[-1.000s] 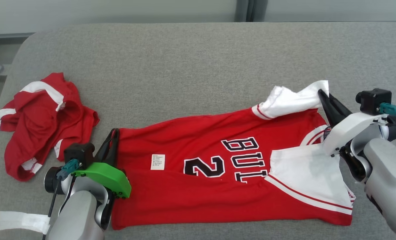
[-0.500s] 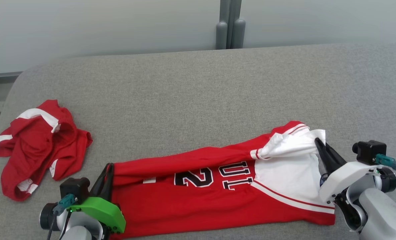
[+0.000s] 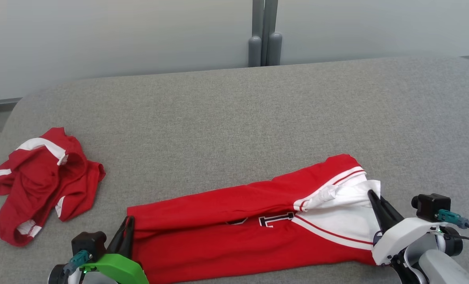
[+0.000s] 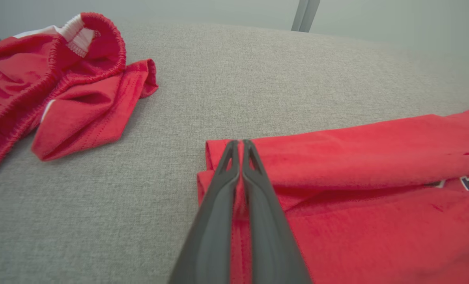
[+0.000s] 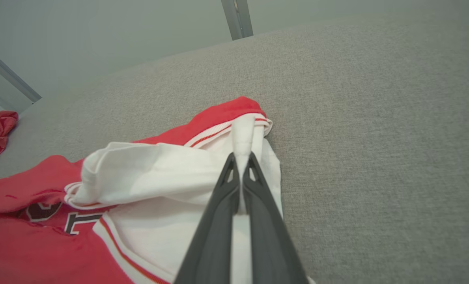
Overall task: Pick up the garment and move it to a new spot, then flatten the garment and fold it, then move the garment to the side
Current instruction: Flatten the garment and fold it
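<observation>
garment (image 3: 234, 244), a red jersey w/ white sleeves & black lettering, lies lengthwise along the near edge of the grey padded surface (image 3: 226, 118). it's folded over along its length: the far long edge is a soft rolled fold, & just a bit of the lettering peeks out below it. left gripper (image 3: 130, 221) is pinched tight on the hem corner at the jersey's left end, fingers together w/ red cloth between them. left wrist view shows the tips right at the corner of the doubled layer. right gripper (image 3: 370, 193) is clamped on white fabric at the right end, fingers pressed together w/ a ridge of white cloth poking up past the tips. sleeve (image 5: 151, 173) bunches up just beside that grip, red-striped trim along its edge. crumpled shorts (image 3: 41, 181), red w/ white stripes, sit well apart at the left end of the surface, not touching the jersey. behind the surface: pale wall (image 3: 100, 39) w/ a grey upright post (image 3: 262, 39).
</observation>
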Robot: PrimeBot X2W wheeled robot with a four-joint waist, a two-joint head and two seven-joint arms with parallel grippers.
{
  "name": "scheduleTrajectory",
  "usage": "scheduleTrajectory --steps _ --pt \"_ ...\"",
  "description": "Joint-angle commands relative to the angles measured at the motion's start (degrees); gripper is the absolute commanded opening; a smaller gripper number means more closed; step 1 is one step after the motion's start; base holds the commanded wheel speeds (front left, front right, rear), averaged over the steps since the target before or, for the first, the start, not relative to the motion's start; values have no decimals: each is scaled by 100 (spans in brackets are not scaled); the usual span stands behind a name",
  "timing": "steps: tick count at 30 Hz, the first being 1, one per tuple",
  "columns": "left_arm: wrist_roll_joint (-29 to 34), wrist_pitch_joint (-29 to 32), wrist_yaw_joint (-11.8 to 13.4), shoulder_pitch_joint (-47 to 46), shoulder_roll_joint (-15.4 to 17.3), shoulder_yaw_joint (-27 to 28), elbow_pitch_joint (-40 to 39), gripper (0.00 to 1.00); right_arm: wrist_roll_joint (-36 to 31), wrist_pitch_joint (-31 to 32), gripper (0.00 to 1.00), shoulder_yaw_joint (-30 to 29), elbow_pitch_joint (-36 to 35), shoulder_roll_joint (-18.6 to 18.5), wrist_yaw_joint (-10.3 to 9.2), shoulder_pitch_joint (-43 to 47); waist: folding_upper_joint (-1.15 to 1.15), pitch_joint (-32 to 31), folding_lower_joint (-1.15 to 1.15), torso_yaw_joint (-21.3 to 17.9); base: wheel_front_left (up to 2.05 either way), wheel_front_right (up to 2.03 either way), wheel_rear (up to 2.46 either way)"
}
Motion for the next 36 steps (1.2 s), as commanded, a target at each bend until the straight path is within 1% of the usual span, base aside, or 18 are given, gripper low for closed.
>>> scheduleTrajectory --steps 1,12,13,14,15,16,20,22,24,32,36 --pt "38 3 11 89 7 29 28 0 -48 -13 0 -5 6 13 -9 90 0 13 0 -29 0 0 0" --pt "145 3 11 296 -129 211 175 0 47 -13 0 51 113 113 -9 244 0 -3 0 -103 0 0 0" --pt "150 3 11 316 -140 254 164 35 67 -13 0 32 147 112 -9 263 0 -9 0 -101 0 0 0" --pt "176 3 11 340 -146 322 145 91 90 -13 17 3 173 107 -9 260 0 -14 0 -96 0 0 0" --pt "184 3 11 367 -164 382 141 100 104 -13 67 -39 179 101 -9 251 0 -19 0 -90 0 0 0" --pt "226 3 11 389 -181 433 115 100 115 -13 100 -106 153 95 -9 252 0 -24 0 -83 0 0 0" --pt "463 3 41 532 -262 728 -67 100 -8 -13 100 -415 -112 59 -9 386 0 -59 0 -62 0 0 0" --pt "561 3 91 616 -313 898 -216 100 -135 -14 100 -633 -333 84 -9 433 0 -75 0 -58 0 0 0" --pt "651 3 88 728 -359 1012 -306 100 -292 -14 100 -770 -520 131 -8 528 0 -96 0 -48 0 0 0" --pt "854 3 41 870 -501 1168 -414 100 -760 -14 100 -817 -942 241 -8 640 0 -142 0 7 0 0 0" --pt "887 3 19 866 -518 1199 -432 100 -920 -14 100 -773 -862 242 -8 440 0 -145 0 43 0 0 0"
